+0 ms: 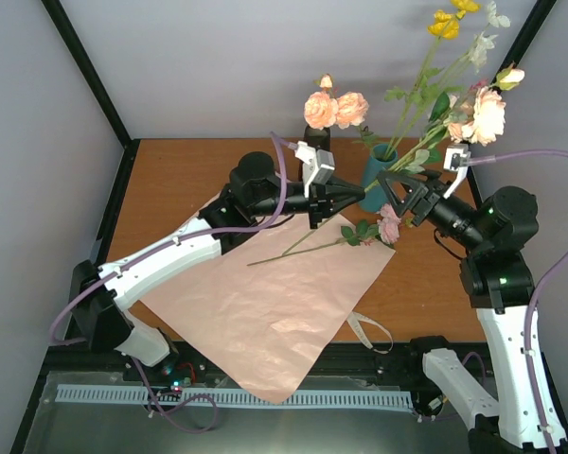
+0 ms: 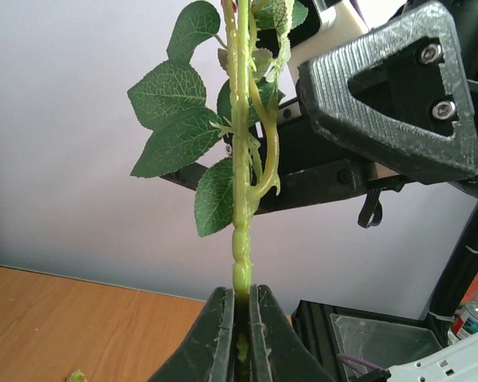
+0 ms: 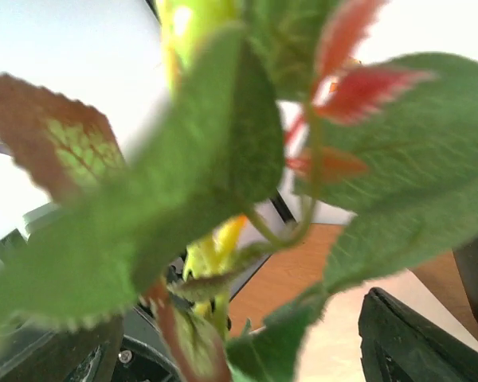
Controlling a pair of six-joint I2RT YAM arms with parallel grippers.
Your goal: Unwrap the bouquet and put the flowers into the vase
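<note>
Beside the vase, left gripper clamps a flower stem; right gripper gapes

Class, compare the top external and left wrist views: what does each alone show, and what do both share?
Only the top view shows the teal vase, the pink paper spread on the table, and a loose flower lying partly on it. Only the left wrist view shows how the left gripper pinches a stem. Both show that leafy stem and the right gripper beside it.
</note>
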